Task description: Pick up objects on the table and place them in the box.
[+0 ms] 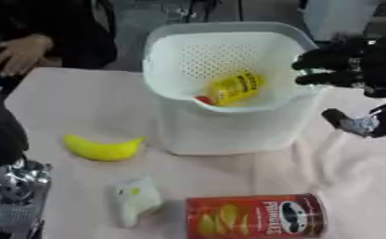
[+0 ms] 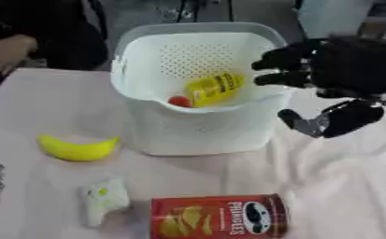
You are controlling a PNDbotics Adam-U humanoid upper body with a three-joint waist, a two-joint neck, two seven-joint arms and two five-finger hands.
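Observation:
A white perforated box (image 1: 228,130) stands at the middle back of the table. Inside it lie a yellow packet (image 1: 235,87) and a small red thing (image 1: 204,99). My right hand (image 2: 351,65) hovers at the box's right rim, open and holding nothing, with its fingers (image 2: 282,58) pointing left over the rim and its thumb (image 2: 310,123) hanging lower, outside the wall. On the table in front lie a banana (image 1: 102,148), a small white object with a yellow spot (image 1: 136,198) and a red Pringles can (image 1: 257,217) on its side. My left arm (image 1: 8,186) shows at the lower left edge.
A pale pink cloth (image 1: 351,186) covers the table, wrinkled on the right. Bare cloth lies between the banana and the box and to the right of the can.

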